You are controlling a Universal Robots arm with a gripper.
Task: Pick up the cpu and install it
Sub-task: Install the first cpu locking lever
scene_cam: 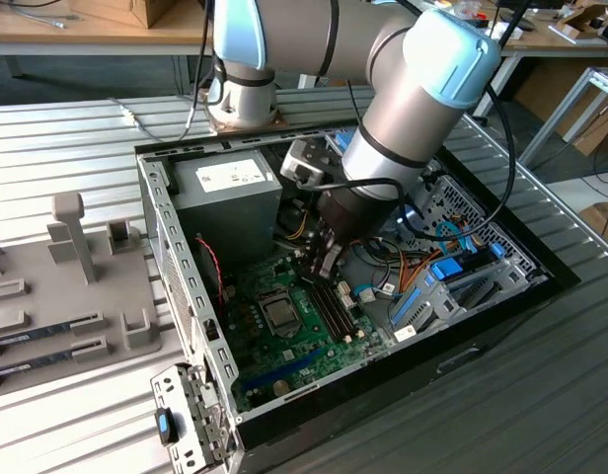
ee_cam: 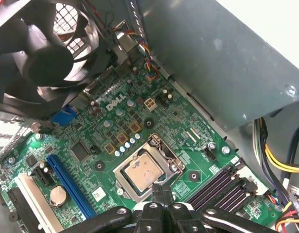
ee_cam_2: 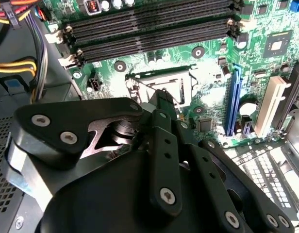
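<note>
The cpu (ee_cam: 144, 173), a small silvery square with a smudged top, lies flat inside the metal frame of its socket (ee_cam: 124, 187) on the green motherboard (ee_cam: 86, 145). In the exterior view the cpu (scene_cam: 281, 313) sits in the middle of the board inside the open computer case. My gripper (ee_cam: 160, 186) hovers just above the socket's edge on the memory-slot side, shut with nothing between its fingers. In the exterior view the gripper (scene_cam: 319, 269) hangs a little above the board. In the second wrist view the gripper (ee_cam_2: 164, 98) covers part of the socket (ee_cam_2: 154, 82).
A grey power-supply box (scene_cam: 228, 188) fills the case's far corner. Black memory slots (scene_cam: 334, 308) run beside the socket. A black fan (ee_cam: 47, 53), bundled cables (scene_cam: 422, 267) and blue drive brackets (scene_cam: 447, 272) crowd the case. A grey fixture with memory sticks (scene_cam: 47, 331) lies at the exterior view's left.
</note>
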